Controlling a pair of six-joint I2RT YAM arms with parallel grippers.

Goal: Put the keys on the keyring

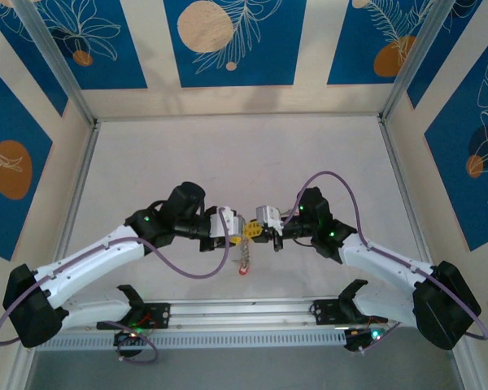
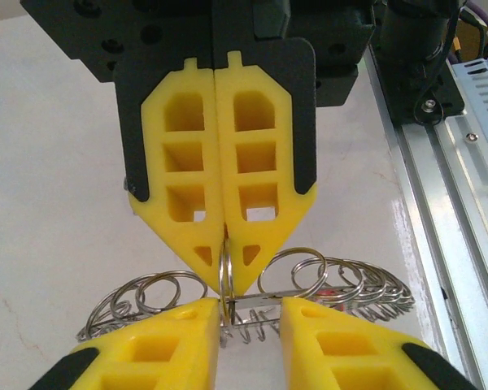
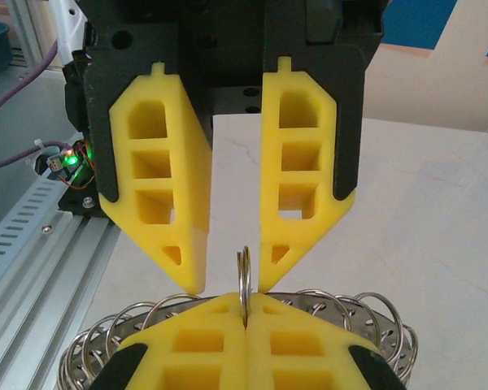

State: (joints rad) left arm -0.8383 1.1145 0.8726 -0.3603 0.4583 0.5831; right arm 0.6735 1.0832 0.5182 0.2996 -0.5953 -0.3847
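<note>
My right pincer (image 3: pixel 244 302) is clamped on a loop of the keyring (image 3: pixel 372 318), low in the frame. My left pincer (image 3: pixel 230 276) is apart, just above. Something red, maybe the keys (image 1: pixel 243 270), hangs mid-frame. I think threading isn't finished.

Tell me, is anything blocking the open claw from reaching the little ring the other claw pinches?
Nothing visible stands between them. The right gripper is shut on the upright ring, and the left gripper stands open around it, one finger on each side.
</note>
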